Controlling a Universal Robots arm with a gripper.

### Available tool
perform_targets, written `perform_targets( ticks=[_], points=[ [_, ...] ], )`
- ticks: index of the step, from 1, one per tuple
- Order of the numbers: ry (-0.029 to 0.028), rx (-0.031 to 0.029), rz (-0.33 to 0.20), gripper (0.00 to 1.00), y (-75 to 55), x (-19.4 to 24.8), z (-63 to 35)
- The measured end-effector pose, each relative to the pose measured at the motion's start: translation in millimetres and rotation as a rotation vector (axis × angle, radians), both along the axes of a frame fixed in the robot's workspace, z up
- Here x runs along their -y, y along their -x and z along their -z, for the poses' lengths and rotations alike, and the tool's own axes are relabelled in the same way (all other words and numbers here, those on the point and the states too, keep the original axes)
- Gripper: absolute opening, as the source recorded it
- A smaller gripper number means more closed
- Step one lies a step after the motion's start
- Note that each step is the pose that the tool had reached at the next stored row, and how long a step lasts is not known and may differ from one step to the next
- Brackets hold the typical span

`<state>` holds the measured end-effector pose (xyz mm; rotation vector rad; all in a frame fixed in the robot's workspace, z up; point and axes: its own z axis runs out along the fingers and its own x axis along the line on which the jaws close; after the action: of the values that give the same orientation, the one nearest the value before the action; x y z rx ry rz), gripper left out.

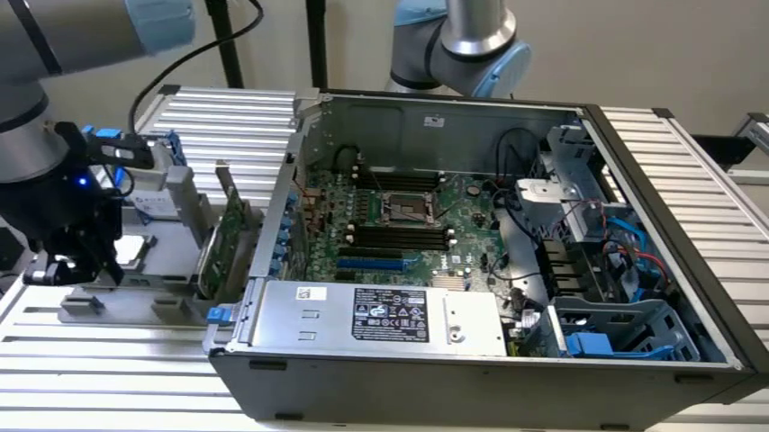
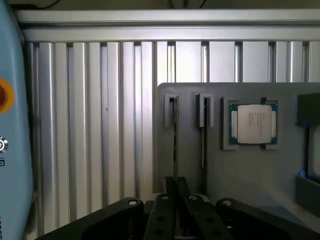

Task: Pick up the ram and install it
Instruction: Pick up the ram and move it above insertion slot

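Two slots cut the grey holder [image 2: 250, 170]; above one hangs the ram [image 2: 176, 135], the gripper [image 2: 176, 187] apparently pinching it; seating in the motherboard [image 1: 463, 211] not yet done

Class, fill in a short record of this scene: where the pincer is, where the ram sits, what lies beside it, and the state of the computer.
pincer: pincer over the grey holder, lined up with the ram stick
ram: held edge-on above a holder slot, with a second stick in the neighbouring slot
beside them: processor chip lying flat in its recess
holder location: on the exterior view's left of the computer case
computer: case open, motherboard exposed
memory slots: black, seemingly empty
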<state>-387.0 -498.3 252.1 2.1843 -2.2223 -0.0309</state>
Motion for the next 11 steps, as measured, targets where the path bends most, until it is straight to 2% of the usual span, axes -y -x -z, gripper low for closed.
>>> perform_targets(
  ticks=[5,11],
  points=[
    [-0.0026,0.0,0.0,0.0,-5.2,0.0,-14.4],
    [-0.0054,-0.0001,-0.001,0.0,-18.5,0.1,-32.3]
  ],
)
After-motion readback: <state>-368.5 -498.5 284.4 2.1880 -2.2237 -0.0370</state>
